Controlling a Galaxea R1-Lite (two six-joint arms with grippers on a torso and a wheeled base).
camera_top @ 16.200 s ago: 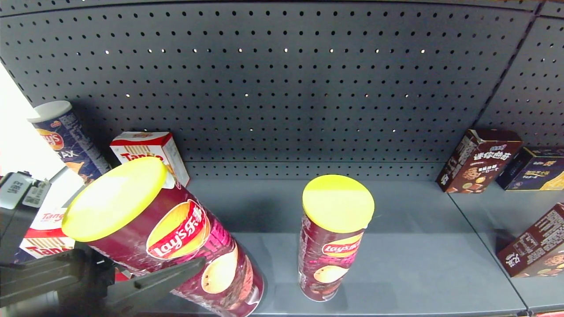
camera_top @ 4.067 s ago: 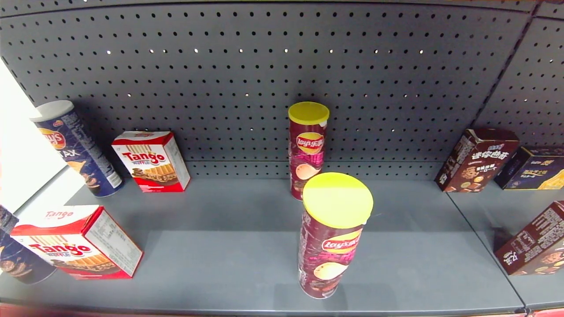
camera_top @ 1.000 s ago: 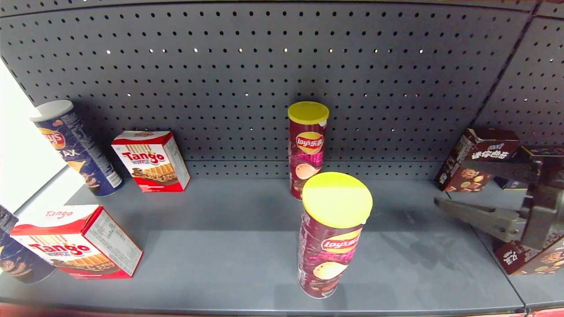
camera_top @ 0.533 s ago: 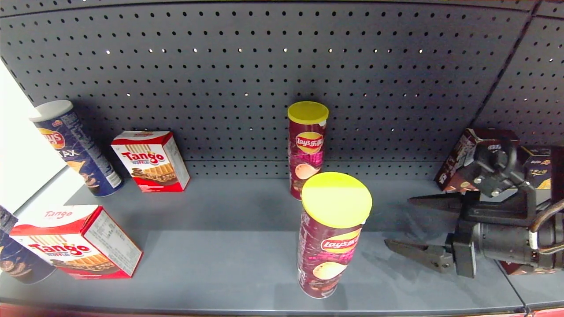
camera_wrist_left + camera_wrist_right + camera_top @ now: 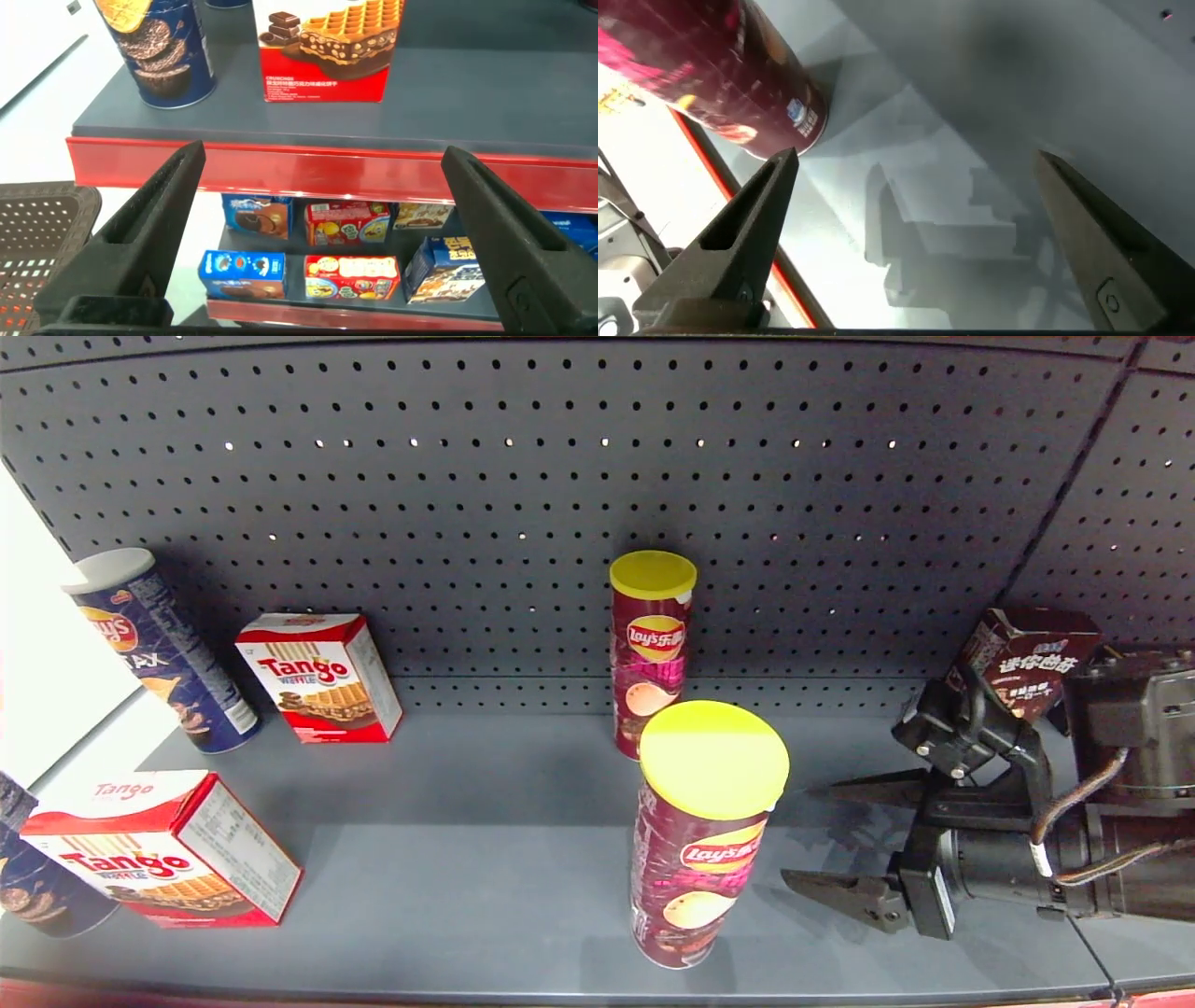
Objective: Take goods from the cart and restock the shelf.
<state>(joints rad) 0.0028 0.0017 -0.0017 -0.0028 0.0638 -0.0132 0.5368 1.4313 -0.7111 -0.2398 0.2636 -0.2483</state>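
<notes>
Grey shelf [image 5: 448,868], front maroon can [image 5: 702,859], right end effector [image 5: 805,837] spread beside it

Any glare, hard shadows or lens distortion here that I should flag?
Head view: blown-out white patch at the left edge beside the blue can; the pegboard bows, wide-angle distortion; the right gripper throws a shadow on the shelf. Right wrist view: that shadow lies hard-edged on the shelf beside the front red can. Left wrist view: even light.

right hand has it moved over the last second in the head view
Yes. The right hand has moved left across the shelf, away from the brown box and close beside the front chip can, which stayed put.
</notes>
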